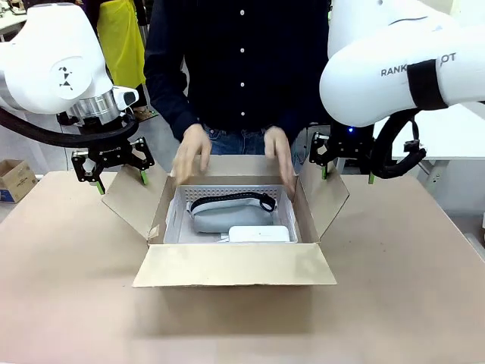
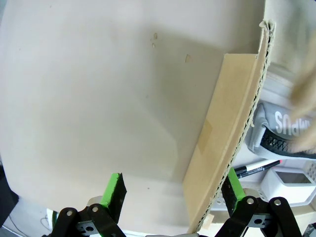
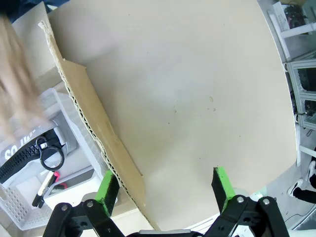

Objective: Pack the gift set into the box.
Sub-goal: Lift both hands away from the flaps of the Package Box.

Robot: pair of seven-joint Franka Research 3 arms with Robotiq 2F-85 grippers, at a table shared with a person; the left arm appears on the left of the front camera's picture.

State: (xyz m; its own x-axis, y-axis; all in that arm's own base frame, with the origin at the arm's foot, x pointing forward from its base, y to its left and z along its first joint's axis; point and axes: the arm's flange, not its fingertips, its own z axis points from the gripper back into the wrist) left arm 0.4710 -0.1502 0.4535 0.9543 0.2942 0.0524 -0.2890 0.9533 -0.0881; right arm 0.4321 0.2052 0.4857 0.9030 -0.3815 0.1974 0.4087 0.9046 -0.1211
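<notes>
Counting first: one large shallow brown corrugated cardboard box (image 1: 235,265) stands on the tan table (image 1: 394,303), all four of its flaps folded outward. One white perforated plastic basket (image 1: 227,184) sits inside it. The gift set lies in the basket, four pieces. One is a grey-blue soft pouch (image 1: 223,216), another a white rounded-rectangle piece (image 1: 259,233), the other two are pens.

The pouch's long axis runs left to right across the front view, parallel to the near flap. Its dark zipper strip lies along the far edge. The white piece lies on the robot's side of the pouch, its long side also left to right. The left wrist view shows two pens beside the pouch, one white with a black cap, one black with a red end (image 2: 256,168).

Two hands of the person, one (image 1: 191,158) and the other (image 1: 279,158), are at the box's far rim, blurred.

There are two grippers. The left gripper (image 1: 121,180) hangs above the left flap (image 1: 129,201), fingers spread wide and holding nothing; in its wrist view the flap's corrugated edge runs between them. The right gripper (image 1: 348,175) is above the right flap (image 1: 326,199), fingers likewise wide and empty, the flap edge close to one finger.
</notes>
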